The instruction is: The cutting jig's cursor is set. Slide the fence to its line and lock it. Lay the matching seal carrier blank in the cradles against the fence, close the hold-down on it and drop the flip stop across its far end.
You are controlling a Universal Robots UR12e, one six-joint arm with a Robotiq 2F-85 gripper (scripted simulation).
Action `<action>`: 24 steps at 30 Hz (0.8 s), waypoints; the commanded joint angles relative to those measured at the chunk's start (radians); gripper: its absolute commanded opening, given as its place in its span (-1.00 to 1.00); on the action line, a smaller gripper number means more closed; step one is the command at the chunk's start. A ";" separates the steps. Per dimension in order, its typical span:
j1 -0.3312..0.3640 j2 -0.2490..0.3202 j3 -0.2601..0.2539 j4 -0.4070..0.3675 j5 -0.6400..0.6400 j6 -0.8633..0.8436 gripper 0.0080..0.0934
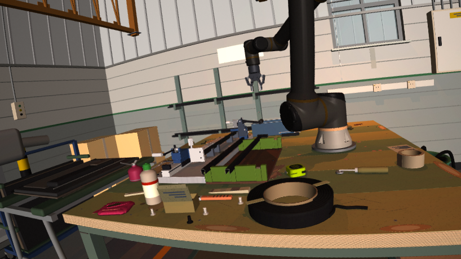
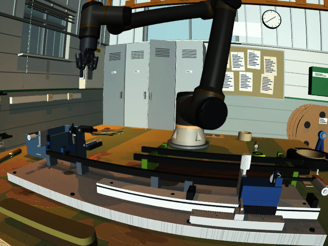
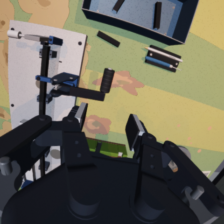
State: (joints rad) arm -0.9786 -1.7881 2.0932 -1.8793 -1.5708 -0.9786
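Observation:
The fence end of the jig plate (image 2: pixel 159 211) is partly hidden behind my own fingers in the wrist camera. A long black seal carrier blank (image 2: pixel 137 169) lies in the jig's cradles, running from the blue fence (image 2: pixel 258 192) with its white knob (image 2: pixel 245 160) to the far end. There the hold-down clamp (image 3: pixel 63 81) sits over the blank, its black handle (image 3: pixel 106 80) sticking out sideways, and the flip stop (image 3: pixel 35 37) lies further on. My gripper (image 2: pixel 86 70) hangs high above the clamp end, open and empty.
Two more black blanks (image 1: pixel 232 154) rest in a green rack (image 1: pixel 237 172) beside the jig. A blue tray (image 3: pixel 140 16) lies past the clamp handle. A large tape roll (image 1: pixel 290 203), a bottle (image 1: pixel 150 187) and screws sit near the bench's front edge.

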 commanded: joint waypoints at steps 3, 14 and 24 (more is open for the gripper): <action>0.000 -0.004 -0.013 0.021 0.000 0.000 0.12; 0.000 -0.007 -0.020 0.030 0.000 0.000 0.12; 0.000 -0.007 -0.021 0.030 0.000 0.000 0.12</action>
State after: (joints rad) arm -0.9786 -1.7952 2.0736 -1.8488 -1.5708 -0.9786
